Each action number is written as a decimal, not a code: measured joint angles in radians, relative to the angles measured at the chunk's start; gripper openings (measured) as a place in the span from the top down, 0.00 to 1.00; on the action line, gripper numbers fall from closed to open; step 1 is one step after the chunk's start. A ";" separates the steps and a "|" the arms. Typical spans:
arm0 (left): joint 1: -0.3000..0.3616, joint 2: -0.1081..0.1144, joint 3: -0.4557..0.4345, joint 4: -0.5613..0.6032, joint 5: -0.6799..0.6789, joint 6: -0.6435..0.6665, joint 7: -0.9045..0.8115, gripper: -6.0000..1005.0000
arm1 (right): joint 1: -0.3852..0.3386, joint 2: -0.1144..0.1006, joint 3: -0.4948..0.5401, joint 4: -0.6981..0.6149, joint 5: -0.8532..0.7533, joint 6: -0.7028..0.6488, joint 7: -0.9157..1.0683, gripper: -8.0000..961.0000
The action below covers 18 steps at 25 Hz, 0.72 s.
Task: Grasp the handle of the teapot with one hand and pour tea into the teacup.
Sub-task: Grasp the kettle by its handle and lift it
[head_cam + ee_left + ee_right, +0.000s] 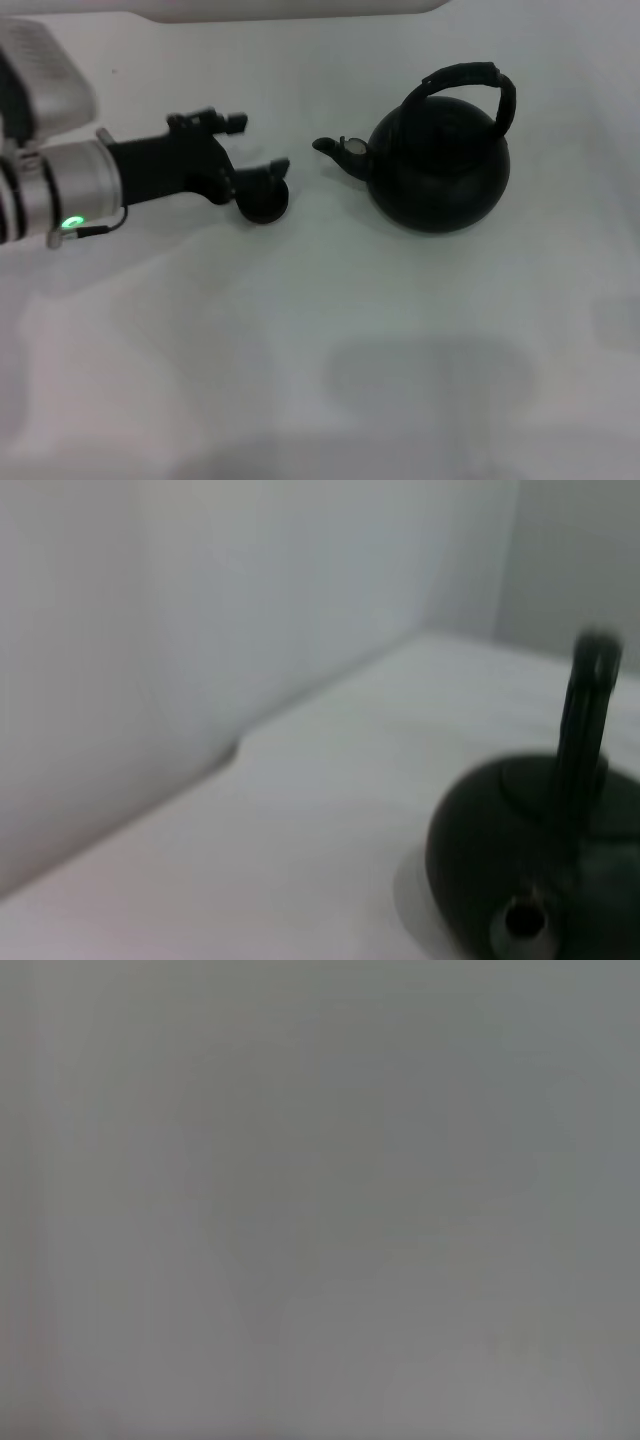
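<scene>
The teapot (440, 170), round and matte black, stands on the white table right of centre, its spout (340, 150) pointing left. Its arched black handle (470, 80) rises over the top. The tiny dark teacup (263, 203) sits left of the spout, a short gap away. My left gripper (262, 188) reaches in from the left and is open beside the teacup. The left wrist view looks at the teapot (520, 870), its upright handle (588, 715) and the spout opening (522, 920); the cup is hidden there. My right gripper is out of view.
The white table (300, 340) stretches toward me in front of the pot and cup. A pale wall (150, 630) rises behind the table's far edge. The right wrist view shows only a plain grey surface.
</scene>
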State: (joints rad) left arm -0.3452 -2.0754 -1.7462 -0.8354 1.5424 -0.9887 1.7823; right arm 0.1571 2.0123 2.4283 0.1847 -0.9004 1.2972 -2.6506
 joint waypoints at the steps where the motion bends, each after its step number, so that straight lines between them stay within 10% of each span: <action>1: 0.026 0.001 -0.007 -0.020 -0.034 -0.018 0.028 0.17 | -0.002 0.000 0.000 0.002 0.000 0.001 0.000 0.24; 8: 0.225 -0.001 -0.162 -0.003 -0.357 -0.214 0.383 0.17 | -0.037 -0.013 -0.006 0.062 -0.110 0.061 0.025 0.24; 18: 0.253 0.000 -0.320 0.305 -0.618 -0.401 0.663 0.18 | -0.165 0.012 -0.139 0.547 -0.422 0.092 0.440 0.24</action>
State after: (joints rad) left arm -0.0925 -2.0757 -2.0665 -0.5303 0.9244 -1.3892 2.4456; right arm -0.0080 2.0248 2.2893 0.7319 -1.3229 1.3896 -2.2110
